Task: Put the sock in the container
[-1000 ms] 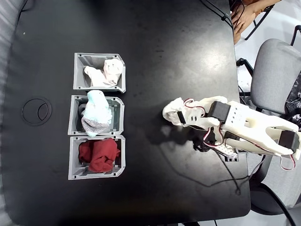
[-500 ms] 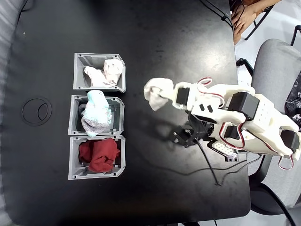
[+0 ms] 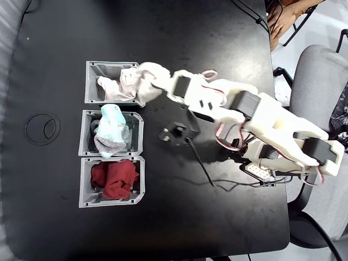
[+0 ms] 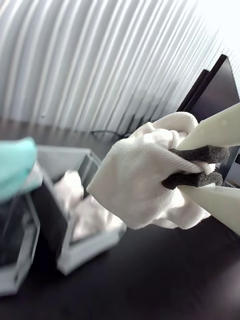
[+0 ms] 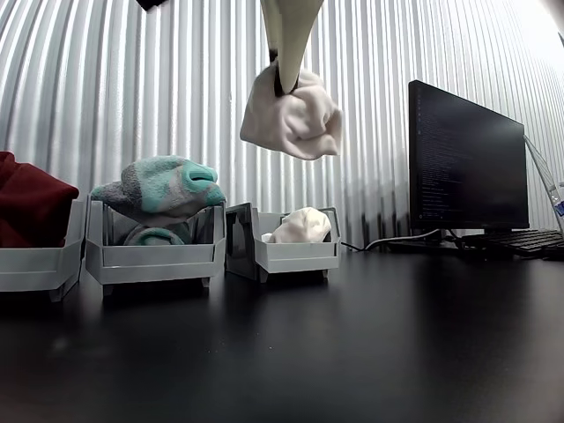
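A black surface is carrying three grey bins standing one below the other in the fixed view. The middle bin is holding a pale blue-and-grey sock, which is bulging above its rim in the other view. The lower bin is holding a dark red cloth. A round ring mark is lying on the surface to the left of the bins. A grey chair is standing at the right edge. In the other view, a dark monitor is standing on the surface in front of a corrugated wall.
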{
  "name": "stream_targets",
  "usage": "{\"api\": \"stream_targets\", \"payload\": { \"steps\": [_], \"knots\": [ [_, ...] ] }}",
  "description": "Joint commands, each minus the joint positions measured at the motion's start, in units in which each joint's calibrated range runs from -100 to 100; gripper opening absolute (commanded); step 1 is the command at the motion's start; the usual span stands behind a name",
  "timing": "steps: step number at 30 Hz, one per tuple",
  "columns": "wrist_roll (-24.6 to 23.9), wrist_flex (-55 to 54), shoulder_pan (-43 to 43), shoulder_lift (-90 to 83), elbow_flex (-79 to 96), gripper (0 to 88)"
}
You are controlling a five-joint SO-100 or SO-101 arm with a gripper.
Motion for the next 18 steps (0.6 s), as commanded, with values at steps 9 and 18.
{"api": "stream_targets", "payload": {
  "steps": [9, 18],
  "knots": [
    [-0.61, -1.81, -2.37, 26.85, -37.87, 1.3],
    [-0.61, -1.81, -4.34, 43.58, -55.18, 1.3]
  ]
}}
